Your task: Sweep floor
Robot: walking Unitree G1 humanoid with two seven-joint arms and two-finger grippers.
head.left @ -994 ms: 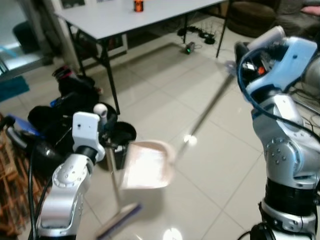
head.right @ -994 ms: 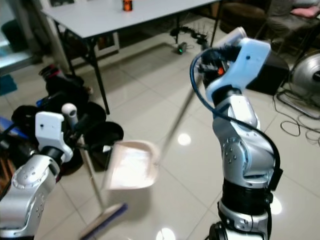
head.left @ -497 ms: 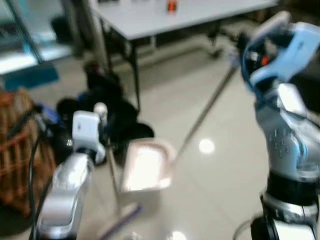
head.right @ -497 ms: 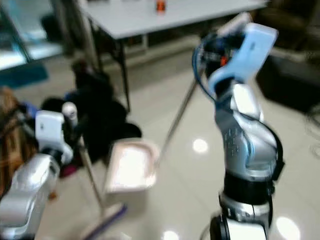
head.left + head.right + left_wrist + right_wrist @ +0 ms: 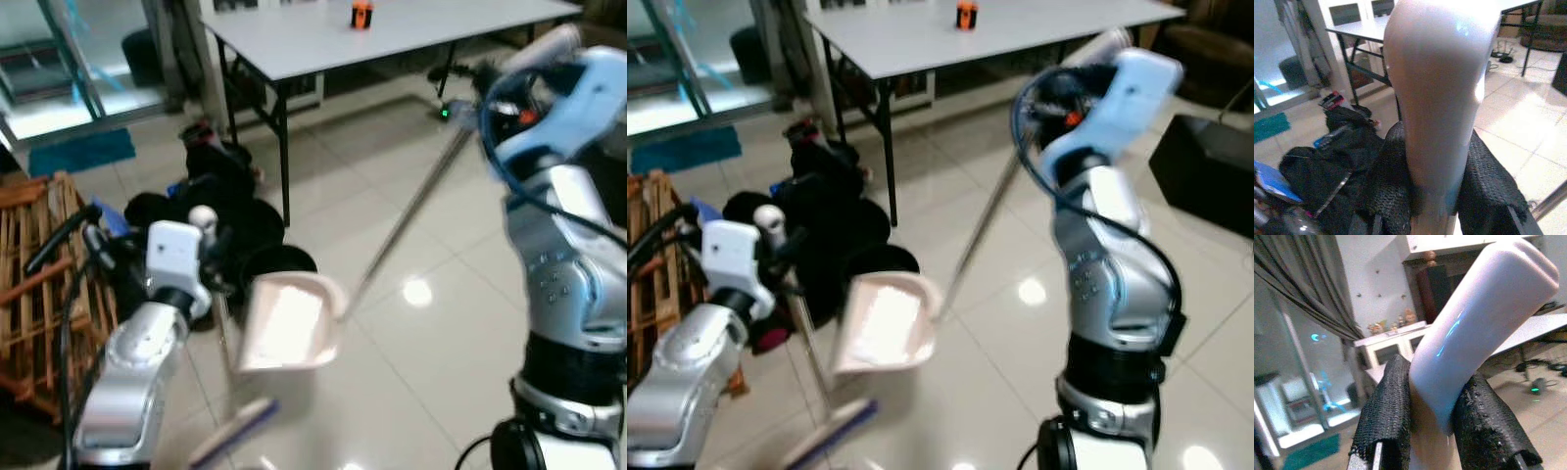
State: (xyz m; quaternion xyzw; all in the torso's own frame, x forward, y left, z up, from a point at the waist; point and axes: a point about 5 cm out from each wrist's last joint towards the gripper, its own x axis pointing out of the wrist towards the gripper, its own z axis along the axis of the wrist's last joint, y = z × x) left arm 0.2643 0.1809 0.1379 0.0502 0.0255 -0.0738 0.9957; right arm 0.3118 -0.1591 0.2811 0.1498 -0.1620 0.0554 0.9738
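My left gripper is shut on the white top of a broom handle. Its black fingers press the handle from both sides. The broom pole runs down to the blurred broom head on the floor by my left side. My right gripper is shut on the white grip of a long dustpan handle, held high at the right. The pale dustpan hangs low between my arms, just above the tiles.
A white table with an orange object stands ahead. Black bags and a black bin lie by its leg. A wooden crate is at the left. Glossy tiled floor stretches ahead on the right.
The camera has swung, so the table and bags sit further right and more of the wooden crate has come into view. Both arms keep their hold on broom and dustpan.
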